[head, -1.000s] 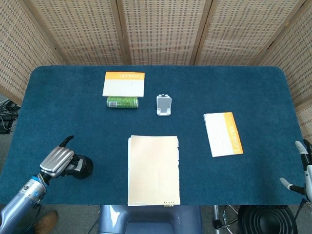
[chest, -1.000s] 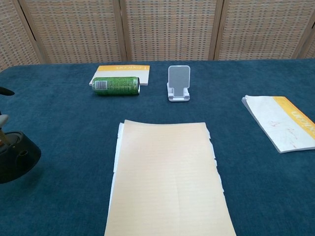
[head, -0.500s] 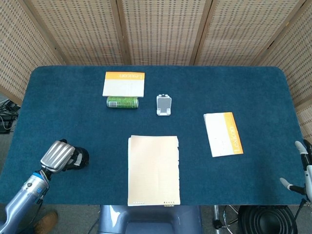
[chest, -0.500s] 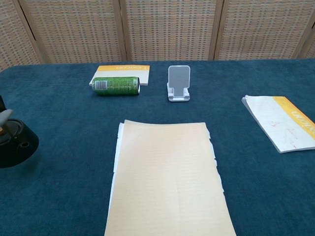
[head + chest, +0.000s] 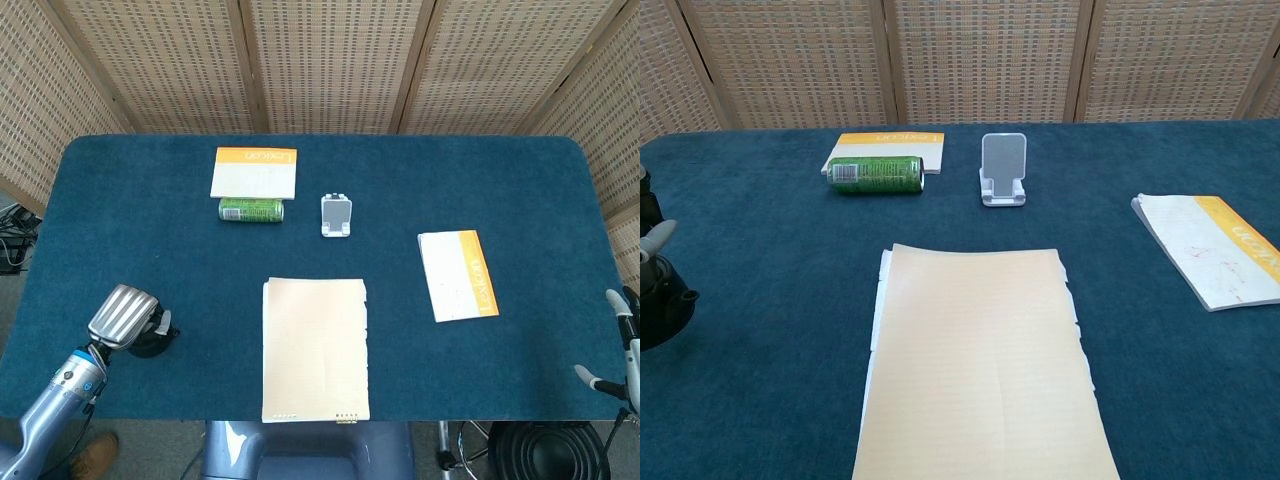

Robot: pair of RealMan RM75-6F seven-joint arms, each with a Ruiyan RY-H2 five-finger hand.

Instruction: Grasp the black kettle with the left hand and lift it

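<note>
The left hand (image 5: 124, 317) is clamped over the black kettle (image 5: 152, 343) near the table's front-left corner, kettle tucked right beneath it. Blue felt table (image 5: 150, 240), wicker screens (image 5: 330, 60) behind. The right hand (image 5: 620, 345) hangs off the right edge, fingers spread, holding nothing.

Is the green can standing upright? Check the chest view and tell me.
No, the green can lies on its side on the blue table, in front of the orange-topped booklet.

Head view looks steeply down; chest view looks low, nearer, sharing the table (image 5: 500, 200).
</note>
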